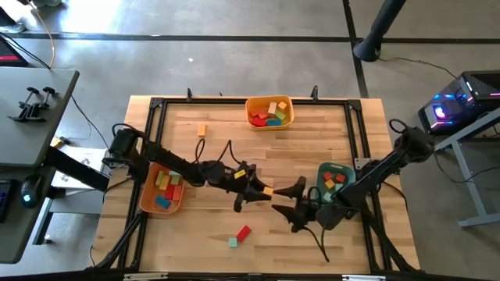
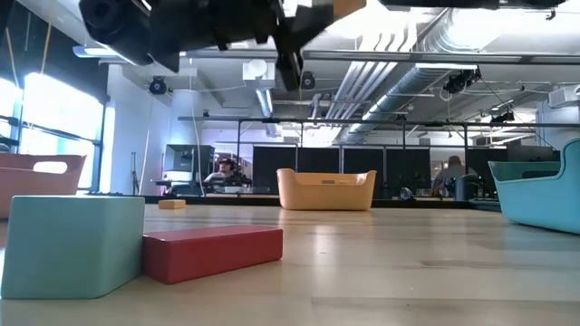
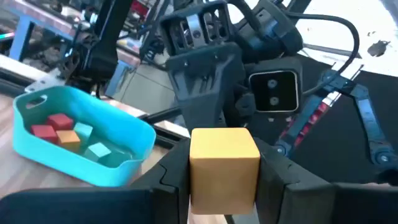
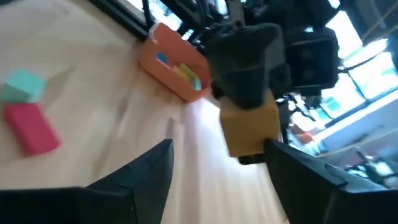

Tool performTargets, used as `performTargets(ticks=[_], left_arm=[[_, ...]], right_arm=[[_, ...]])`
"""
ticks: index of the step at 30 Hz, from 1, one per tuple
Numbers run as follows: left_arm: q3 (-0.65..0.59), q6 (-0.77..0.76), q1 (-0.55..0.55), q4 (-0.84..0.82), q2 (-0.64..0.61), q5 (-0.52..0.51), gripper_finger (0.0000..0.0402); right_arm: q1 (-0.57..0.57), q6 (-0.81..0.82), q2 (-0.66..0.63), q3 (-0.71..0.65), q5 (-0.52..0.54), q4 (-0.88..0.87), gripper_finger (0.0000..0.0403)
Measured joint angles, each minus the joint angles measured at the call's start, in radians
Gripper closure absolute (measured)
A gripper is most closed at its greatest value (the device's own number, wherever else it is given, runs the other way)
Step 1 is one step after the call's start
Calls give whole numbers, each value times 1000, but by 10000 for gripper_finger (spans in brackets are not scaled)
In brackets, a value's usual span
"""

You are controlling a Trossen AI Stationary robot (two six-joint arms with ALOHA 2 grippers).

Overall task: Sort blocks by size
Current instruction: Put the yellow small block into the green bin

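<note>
The left gripper is clamped on a yellow-orange cube, held above the middle of the table; in the left wrist view the cube sits squarely between the two dark fingers. Facing it, the right gripper has its jaws partly open, its fingers reaching toward the held cube but not touching it.

Past the right gripper, near the table's right side, sits the teal tray, holding red, orange and teal blocks. The orange tray lies at the left edge under the left arm, with yellow, green, red and blue blocks inside. The yellow tray stands at the far edge, filled with mixed blocks.

Loose on the wood, a red bar and a small teal block lie touching each other near the front; in the low view the teal block stands just beside the red bar. A single orange block rests alone toward the far left of the table.
</note>
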Motion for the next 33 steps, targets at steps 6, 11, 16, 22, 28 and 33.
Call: performTargets(ticks=[6, 11, 16, 22, 28, 33], left_arm=[[0, 24, -15, 20, -1, -35, 307], [0, 25, -19, 22, -3, -32, 307], [0, 25, -19, 20, -3, -33, 294], [1, 15, -19, 14, -3, -34, 293], [3, -3, -19, 6, 1, -39, 294], [2, -2, -21, -4, 1, -28, 293]], right_arm=[[-35, -32, 26, 47, 73, 16, 153], [-36, -56, 26, 63, 57, 11, 153], [-36, -101, 27, 63, 62, 17, 153], [-46, -104, 27, 64, 64, 18, 153], [-49, -120, 29, 69, 101, 33, 153], [-72, -74, 33, 69, -45, 40, 154]])
